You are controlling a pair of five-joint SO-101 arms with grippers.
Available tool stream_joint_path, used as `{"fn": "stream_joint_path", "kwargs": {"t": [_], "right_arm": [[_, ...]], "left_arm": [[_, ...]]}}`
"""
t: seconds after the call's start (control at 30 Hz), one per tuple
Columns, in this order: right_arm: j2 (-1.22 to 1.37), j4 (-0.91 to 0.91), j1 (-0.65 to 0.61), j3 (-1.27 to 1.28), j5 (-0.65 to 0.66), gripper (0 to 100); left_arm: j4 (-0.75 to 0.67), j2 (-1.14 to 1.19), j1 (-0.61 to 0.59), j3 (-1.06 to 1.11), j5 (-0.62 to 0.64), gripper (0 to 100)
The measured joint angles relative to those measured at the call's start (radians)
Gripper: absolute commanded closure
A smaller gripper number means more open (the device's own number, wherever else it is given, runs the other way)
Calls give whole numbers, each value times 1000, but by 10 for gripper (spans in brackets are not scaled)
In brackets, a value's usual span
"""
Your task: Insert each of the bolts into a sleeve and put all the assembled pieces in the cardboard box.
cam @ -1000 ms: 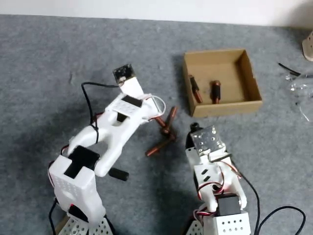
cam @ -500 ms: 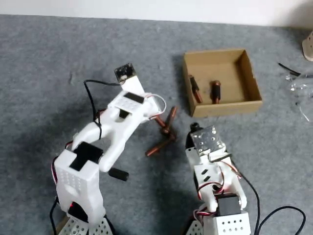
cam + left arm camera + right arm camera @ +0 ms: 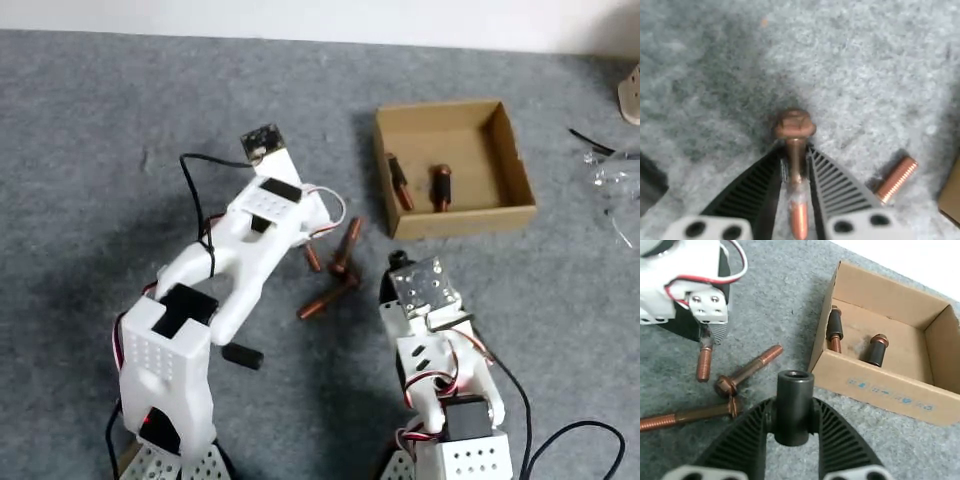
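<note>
The left gripper (image 3: 796, 167) is pinched nearly shut on the shank of a copper-coloured bolt (image 3: 794, 135). The bolt's hex head sticks out past the fingertips toward the grey carpet (image 3: 865, 75); I cannot tell whether the head touches it. The right gripper (image 3: 792, 412) is closed part-way around a black sleeve (image 3: 793, 400), whose open bore end stands out past the fingertips. The right wrist view also catches the left gripper with its bolt, near two loose bolts (image 3: 747, 371) lying with heads close together; the left wrist view gives just one threaded tip of these. The high view adds a black cylinder (image 3: 243, 355), seemingly another sleeve, beside the left arm. The cardboard box (image 3: 880, 385) stands just beyond the loose bolts, holding two assembled pieces (image 3: 834, 330), set apart from each other.
</note>
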Motion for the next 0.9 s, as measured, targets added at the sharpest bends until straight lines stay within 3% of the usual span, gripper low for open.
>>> {"fn": "stream_joint_path", "kwargs": {"t": [0.23,0.47,0.9], "right_arm": [[0,0,0,0,0,993],[0,0,0,0,0,993],[0,0,0,0,0,993]], "left_arm": [[21,-110,-2,89,-112,995],[12,-402,-5,318,-184,995],[-282,-936,-5,795,-345,995]]}}
